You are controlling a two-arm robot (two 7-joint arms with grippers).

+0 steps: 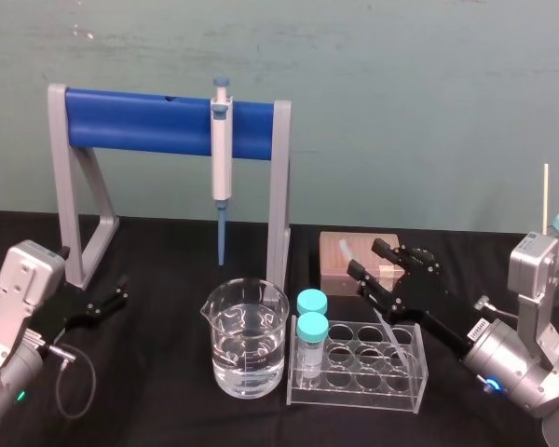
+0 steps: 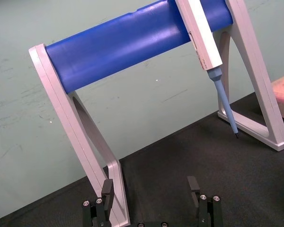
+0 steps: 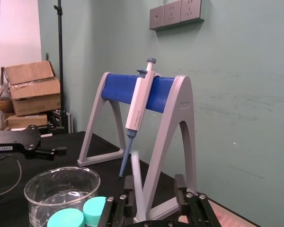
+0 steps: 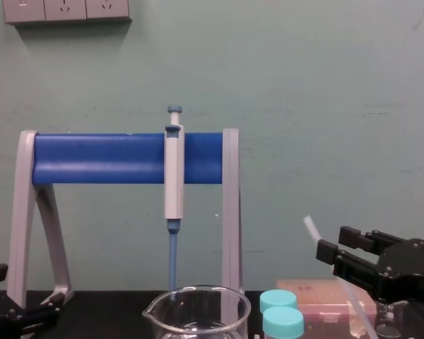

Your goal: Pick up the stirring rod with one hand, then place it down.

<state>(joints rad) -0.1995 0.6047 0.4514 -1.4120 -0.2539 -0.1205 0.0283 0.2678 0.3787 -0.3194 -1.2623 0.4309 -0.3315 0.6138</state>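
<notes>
Left hand point(image 1: 123, 291) parked — right hand point(image 1: 365, 257) forward, both spread.

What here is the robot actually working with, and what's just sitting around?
In the job:
- stirring rod, slanting upward
- right gripper, fingers open on either side of the rod

Just lying about:
- pipette hanging on its stand
- beaker of water
- tube rack with two capped tubes
- box
- left gripper, open, idle at the left

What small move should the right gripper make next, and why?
Probably open the right gripper wider: its fingers stand open with the thin translucent-white stirring rod between them, close to one finger, the rod leaning in the clear plastic rack. The left gripper sits parked at far left.
</notes>
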